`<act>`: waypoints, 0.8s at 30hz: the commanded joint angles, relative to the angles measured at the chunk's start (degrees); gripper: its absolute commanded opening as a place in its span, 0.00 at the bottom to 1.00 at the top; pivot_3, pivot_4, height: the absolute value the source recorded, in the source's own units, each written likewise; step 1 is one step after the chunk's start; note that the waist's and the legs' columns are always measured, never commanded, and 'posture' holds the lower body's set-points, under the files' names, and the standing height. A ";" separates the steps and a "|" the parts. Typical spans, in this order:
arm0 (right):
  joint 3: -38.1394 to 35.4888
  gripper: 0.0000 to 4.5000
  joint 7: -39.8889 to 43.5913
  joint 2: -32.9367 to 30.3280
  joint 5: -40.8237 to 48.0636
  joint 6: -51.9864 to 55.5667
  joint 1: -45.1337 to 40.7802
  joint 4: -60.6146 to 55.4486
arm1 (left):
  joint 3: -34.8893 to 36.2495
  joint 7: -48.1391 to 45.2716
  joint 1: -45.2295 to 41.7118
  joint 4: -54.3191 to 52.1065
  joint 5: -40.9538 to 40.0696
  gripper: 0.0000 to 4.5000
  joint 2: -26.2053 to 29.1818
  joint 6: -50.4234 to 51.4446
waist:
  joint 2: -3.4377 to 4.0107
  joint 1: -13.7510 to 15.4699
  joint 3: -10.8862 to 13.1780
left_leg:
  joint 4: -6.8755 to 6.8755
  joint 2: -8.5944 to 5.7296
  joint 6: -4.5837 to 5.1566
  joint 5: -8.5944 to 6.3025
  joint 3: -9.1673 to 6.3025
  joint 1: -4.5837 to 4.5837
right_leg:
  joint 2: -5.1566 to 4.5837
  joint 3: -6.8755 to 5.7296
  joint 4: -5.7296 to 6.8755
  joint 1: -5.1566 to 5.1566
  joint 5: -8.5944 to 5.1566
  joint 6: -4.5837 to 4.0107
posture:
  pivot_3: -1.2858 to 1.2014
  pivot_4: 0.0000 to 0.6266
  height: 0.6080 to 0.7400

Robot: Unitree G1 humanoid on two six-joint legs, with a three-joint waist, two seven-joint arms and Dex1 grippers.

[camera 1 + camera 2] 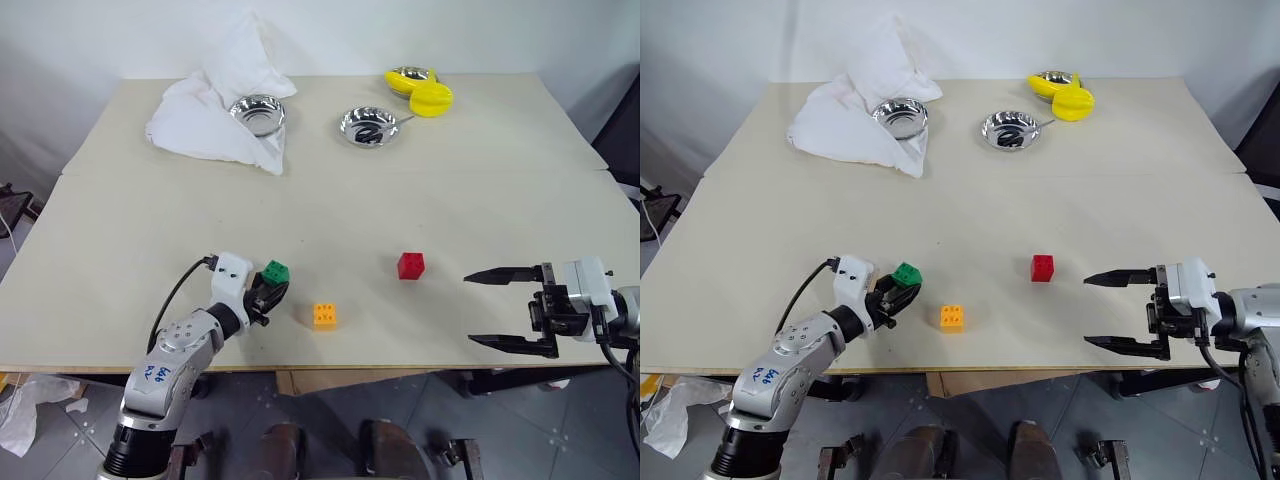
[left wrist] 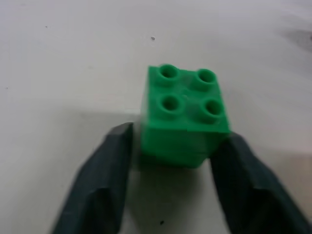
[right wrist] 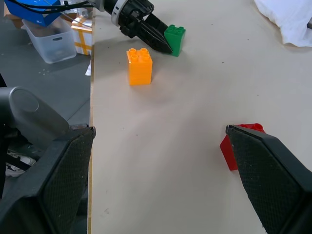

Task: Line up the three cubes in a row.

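Three studded cubes sit on the beige table near its front edge. The green cube (image 1: pixel 276 270) is the leftmost, and my left gripper (image 1: pixel 272 288) is closing on it, one black finger (image 2: pixel 105 170) on each side. The orange-yellow cube (image 1: pixel 324 315) stands just to its right, closer to the table's edge. The red cube (image 1: pixel 411 265) lies farther right, on its own. My right gripper (image 1: pixel 468 309) hovers open at the table's right front, pointing left toward the red cube and a short way from it, with nothing between its fingers.
At the back, a white cloth (image 1: pixel 225 105) lies partly around a steel bowl (image 1: pixel 258 113). A second bowl (image 1: pixel 369 127) stands to its right. Yellow lemon-shaped objects (image 1: pixel 430 97) rest by a third bowl (image 1: pixel 408 75). The table's front edge (image 1: pixel 380 368) runs close to the cubes.
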 commanded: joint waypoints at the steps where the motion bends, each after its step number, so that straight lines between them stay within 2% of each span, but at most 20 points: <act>1: -2.65 1.00 0.15 0.20 0.22 -0.06 0.73 -0.84 | -0.66 -2.87 0.11 1.02 1.06 0.33 0.15 -4.19 | 0.00 0.06 0.00 | 0.01 -0.01 0.00 0.00 0.00 -0.01 | -0.01 0.00 -0.01 0.00 0.00 0.00 | 0.52 0.24 1.00; 5: -4.77 1.00 -0.73 0.58 0.65 -0.06 1.23 -0.57 | 0.09 -10.73 -2.44 4.65 1.46 0.33 2.15 -14.17 | 0.00 0.08 0.00 | 0.03 -0.02 0.00 0.00 0.01 -0.01 | -0.01 0.00 -0.01 0.01 0.00 0.00 | 0.52 0.24 1.00; 10: -9.60 1.00 -2.29 0.93 2.58 2.06 4.63 -2.73 | -2.91 -29.91 -9.07 13.98 3.13 0.33 10.30 -28.82 | 0.01 0.12 0.00 | 0.05 -0.01 0.00 0.00 0.02 -0.04 | -0.01 -0.04 -0.05 0.02 0.00 0.00 | 0.52 0.24 1.00; 14: -14.91 1.00 -3.33 -0.09 2.36 2.16 7.52 -2.50 | -6.99 -42.48 -20.41 26.01 5.01 0.33 12.75 -34.58 | 0.00 0.11 0.00 | 0.05 -0.05 0.02 -0.01 0.02 -0.03 | -0.03 -0.05 -0.08 0.04 0.01 0.01 | 0.52 0.24 1.00; 18: -20.28 1.00 -3.35 -1.16 1.41 2.30 11.16 -1.70 | -11.61 -50.71 -32.22 41.58 8.37 0.33 9.67 -39.76 | -0.04 0.38 0.02 | 0.14 -0.09 0.05 0.00 0.01 -0.09 | 0.01 -0.11 -0.04 0.04 0.03 0.06 | 0.52 0.24 1.00; 24: -22.85 1.00 -5.69 0.94 1.71 3.62 16.57 -7.27 | -13.79 -54.14 -43.50 61.90 12.71 0.33 1.09 -46.67 | -0.17 0.14 0.10 | 0.13 -0.14 0.22 -0.09 0.18 -0.10 | 0.14 -0.29 0.01 -0.02 0.09 0.19 | 0.52 0.24 1.00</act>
